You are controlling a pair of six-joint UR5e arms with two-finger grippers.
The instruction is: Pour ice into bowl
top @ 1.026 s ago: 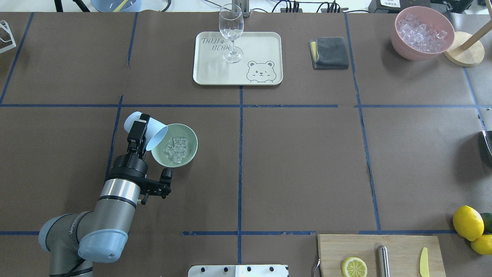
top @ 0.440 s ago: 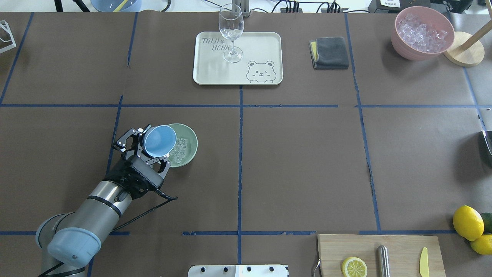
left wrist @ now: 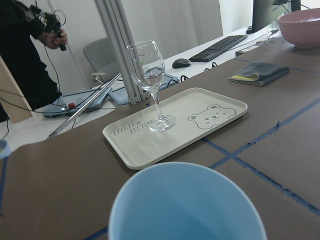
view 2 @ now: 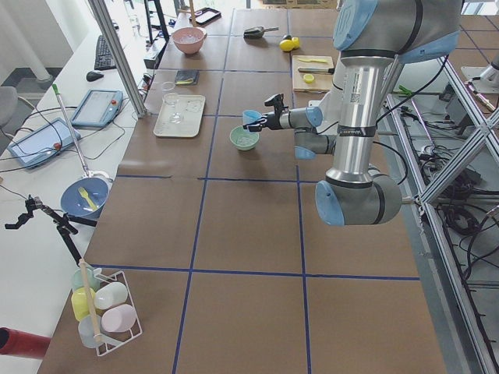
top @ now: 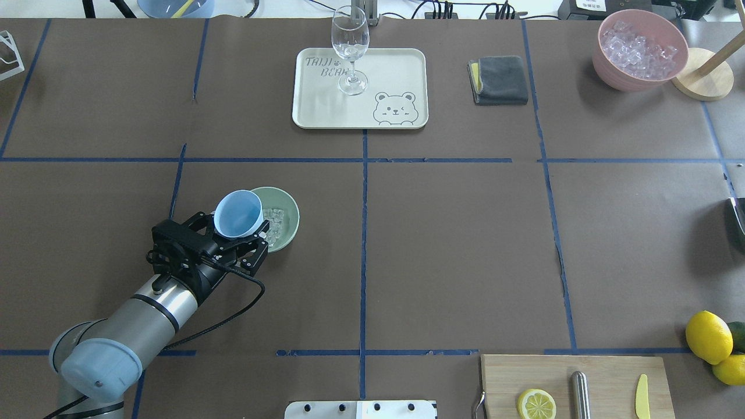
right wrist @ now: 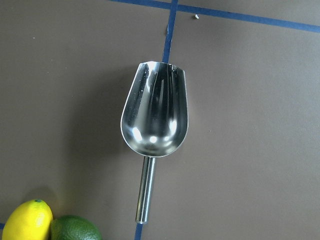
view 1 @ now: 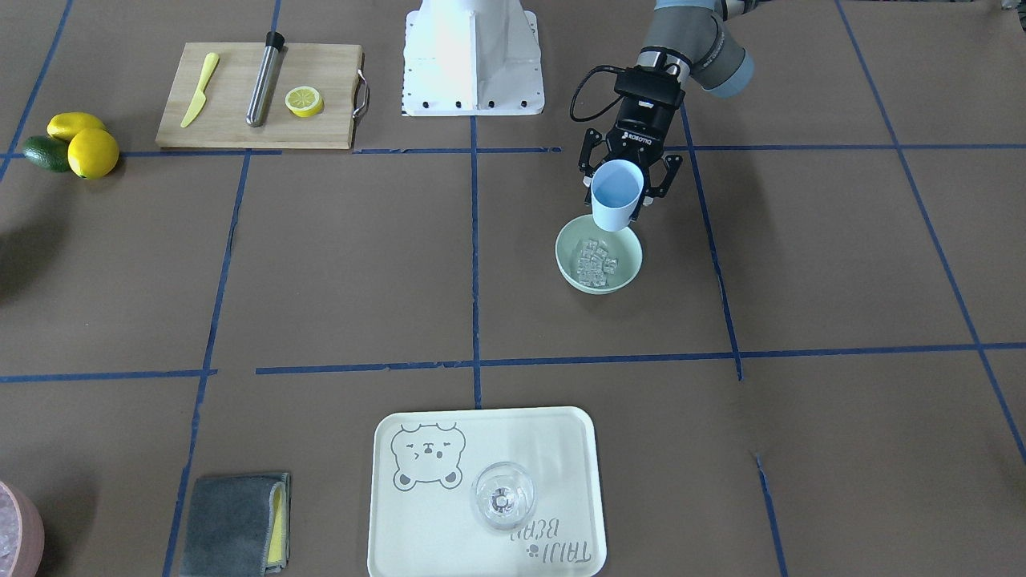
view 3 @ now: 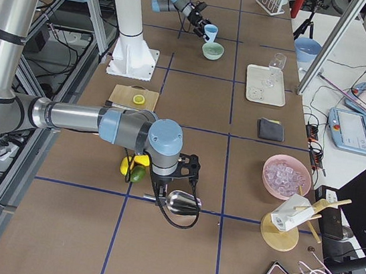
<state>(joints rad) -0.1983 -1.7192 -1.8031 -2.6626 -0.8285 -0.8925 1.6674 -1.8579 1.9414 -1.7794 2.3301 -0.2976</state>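
Brown paper crossed with blue tape lines is covering the table [top: 454, 244]. On the robot's left side, the left claw [view 1: 627, 180] is gripping a light blue cup [top: 237, 213], its fingers closing on the cup's sides partway from fully spread. The cup is standing upright with its mouth facing up, and it is hanging in the air over the edge of the bowl nearest the robot. The pale green bowl [view 1: 636, 258] is sitting on the paper just in front of the claw, and the ice [view 1: 595, 264] is lying inside it as a small heap of clear cubes on the bottom.

At the table's other end, the right claw [view 3: 174, 176] is hovering over a metal scoop [right wrist: 155, 112] that is lying flat on the paper with its handle pointing toward a lemon [right wrist: 27, 220] and a lime [right wrist: 75, 229]. Its fingers are wide open.

Farther from the robot, a wine glass [top: 350, 41] is standing on a cream tray [top: 401, 64] printed with a bear. A folded grey cloth [top: 500, 78] is lying to one side of the tray, and a pink bowl [top: 605, 64] of ice is sitting beyond it. A wooden board [top: 506, 372] near the robot's base is carrying a lemon half [top: 536, 404].
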